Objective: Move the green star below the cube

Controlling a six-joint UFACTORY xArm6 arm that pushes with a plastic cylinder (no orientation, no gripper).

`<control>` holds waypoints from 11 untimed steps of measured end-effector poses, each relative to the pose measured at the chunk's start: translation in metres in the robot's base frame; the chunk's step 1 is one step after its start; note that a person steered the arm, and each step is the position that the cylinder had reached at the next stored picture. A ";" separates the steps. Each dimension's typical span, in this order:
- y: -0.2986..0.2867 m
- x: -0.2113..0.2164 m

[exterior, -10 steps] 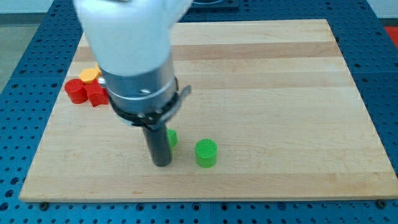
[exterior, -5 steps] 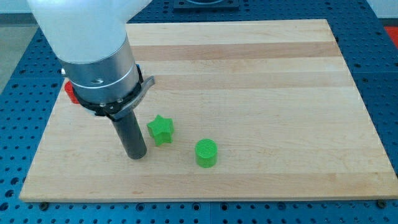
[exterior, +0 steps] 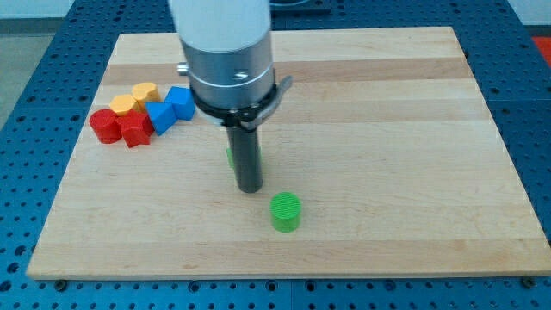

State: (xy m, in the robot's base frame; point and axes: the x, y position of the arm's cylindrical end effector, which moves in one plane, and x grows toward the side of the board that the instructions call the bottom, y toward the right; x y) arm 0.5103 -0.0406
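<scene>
Tip (exterior: 250,188): no fingers here, just a bare rod; state not applicable.
Green star (exterior: 230,157): mostly hidden behind rod.
Handling: likely light, rigid, slides easily; push its flank leftward.

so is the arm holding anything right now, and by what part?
Nothing held: there's only a rod. My tip rests on the board right in front of the green star, which is mostly hidden; contact cannot be told.

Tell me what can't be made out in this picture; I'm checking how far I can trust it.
- Green star: in the camera view only a green sliver shows left of the rod; its shape and exact position are hidden.
- My tip: whether it touches the star cannot be told.
- Blue blocks: crowded together, so which one is the cube is unclear.
- Arm above the collar: cut off by the view's top edge.
</scene>
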 end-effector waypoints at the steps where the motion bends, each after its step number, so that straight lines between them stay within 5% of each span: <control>1: 0.005 -0.011; 4: -0.036 -0.052; 7: -0.001 -0.091; 11: -0.061 -0.084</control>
State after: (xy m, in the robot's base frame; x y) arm 0.4264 -0.1015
